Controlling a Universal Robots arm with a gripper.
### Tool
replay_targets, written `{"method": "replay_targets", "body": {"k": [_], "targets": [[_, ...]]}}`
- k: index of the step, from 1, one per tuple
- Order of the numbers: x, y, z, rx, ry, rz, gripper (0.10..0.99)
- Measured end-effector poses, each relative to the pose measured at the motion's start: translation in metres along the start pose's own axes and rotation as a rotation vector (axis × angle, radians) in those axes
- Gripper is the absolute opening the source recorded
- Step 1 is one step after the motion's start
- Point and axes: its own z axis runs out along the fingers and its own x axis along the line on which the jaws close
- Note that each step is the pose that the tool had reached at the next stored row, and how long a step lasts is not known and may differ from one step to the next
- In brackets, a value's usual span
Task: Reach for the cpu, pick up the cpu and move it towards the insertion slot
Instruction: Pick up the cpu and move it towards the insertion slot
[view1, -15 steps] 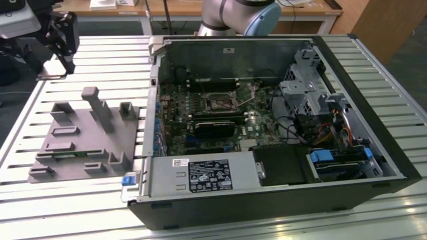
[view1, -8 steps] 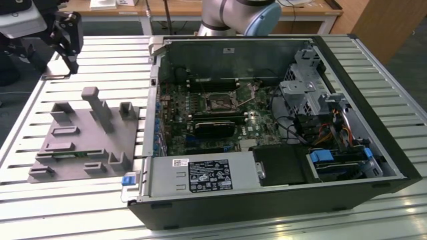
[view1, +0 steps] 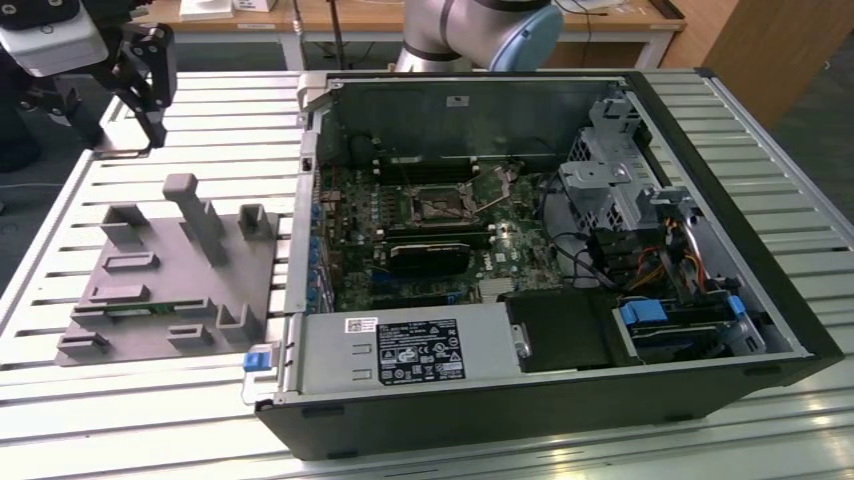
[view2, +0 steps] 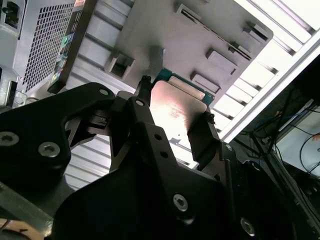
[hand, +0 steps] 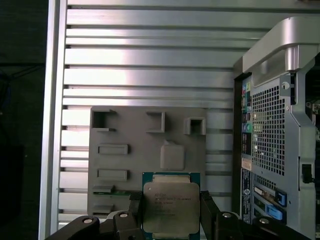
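Observation:
The cpu (hand: 170, 207) is a flat square chip with a silvery top and a green rim. It sits between the two black fingers (hand: 135, 212) of my gripper (hand: 171, 215), which is shut on it. In the second wrist view the cpu (view2: 176, 106) shows the same way, with my gripper (view2: 172, 117) clamped on its two sides. In the exterior view my gripper (view1: 150, 125) hangs at the far left, raised above the table and beyond the grey tray (view1: 134, 300). The insertion slot (view1: 438, 205) is a dark square socket on the green board inside the open case.
The grey tray (hand: 135, 160) with blocks and posts lies on the slatted aluminium table (view1: 174, 110). The open computer case (view1: 561, 250) stands at the exterior view's right, with a black card (view1: 424, 258), cables and a drive cage (view1: 607, 190) inside. Its perforated back panel (hand: 272, 130) is close to my gripper.

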Motion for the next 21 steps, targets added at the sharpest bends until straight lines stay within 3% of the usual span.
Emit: {"method": "replay_targets", "body": {"k": [21], "targets": [[-0.0233, -0.0001, -0.0002, -0.004, 0.0000, 0.000, 0.541]]}}
